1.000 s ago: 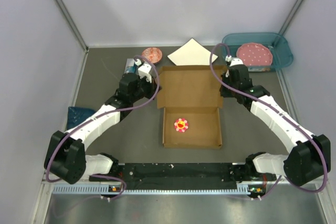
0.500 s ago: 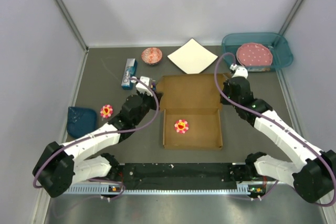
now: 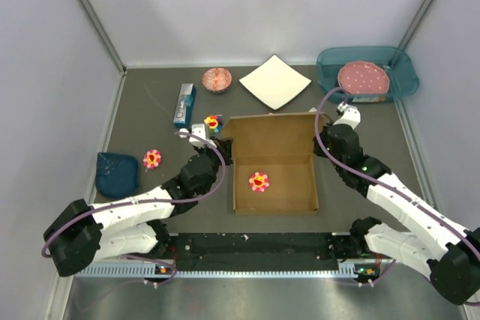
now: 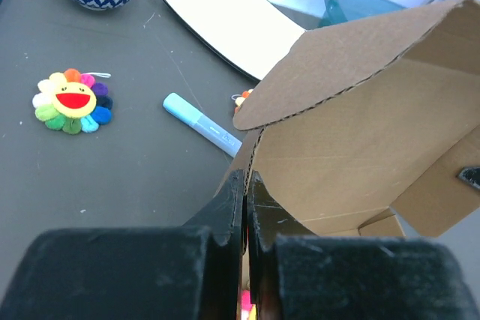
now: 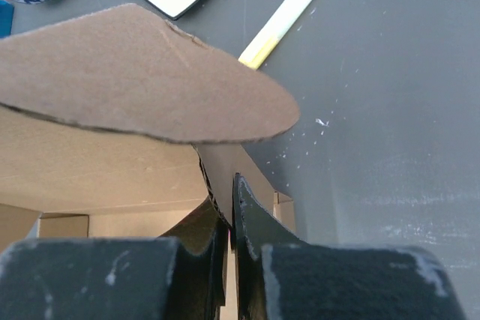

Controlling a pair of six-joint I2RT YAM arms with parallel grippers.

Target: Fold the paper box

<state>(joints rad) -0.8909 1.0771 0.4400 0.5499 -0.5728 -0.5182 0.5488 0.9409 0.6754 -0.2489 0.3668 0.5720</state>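
The brown paper box (image 3: 274, 185) lies mid-table, its tray open with a red-and-yellow flower toy (image 3: 259, 180) inside. Its lid panel (image 3: 270, 137) is raised off the table and leans toward the tray. My left gripper (image 3: 223, 155) is shut on the lid's left side flap; in the left wrist view its fingers (image 4: 232, 200) pinch the cardboard edge (image 4: 352, 140). My right gripper (image 3: 318, 148) is shut on the lid's right side flap; in the right wrist view its fingers (image 5: 251, 219) clamp the cardboard (image 5: 142, 73).
At the back stand a red bowl (image 3: 217, 79), a white square sheet (image 3: 274, 81) and a teal bin (image 3: 399, 73) holding a pink plate (image 3: 363, 77). At the left lie a blue carton (image 3: 184, 105), two flower toys (image 3: 152, 158) (image 3: 213, 121) and a dark blue dish (image 3: 117, 174). A blue marker (image 4: 202, 124) and a yellow marker (image 5: 281, 20) lie behind the lid.
Both grippers have drawn back toward the near edge, holding the lid's side flaps. The lid has tilted further toward the tray. The left arm now uncovers two flower toys.
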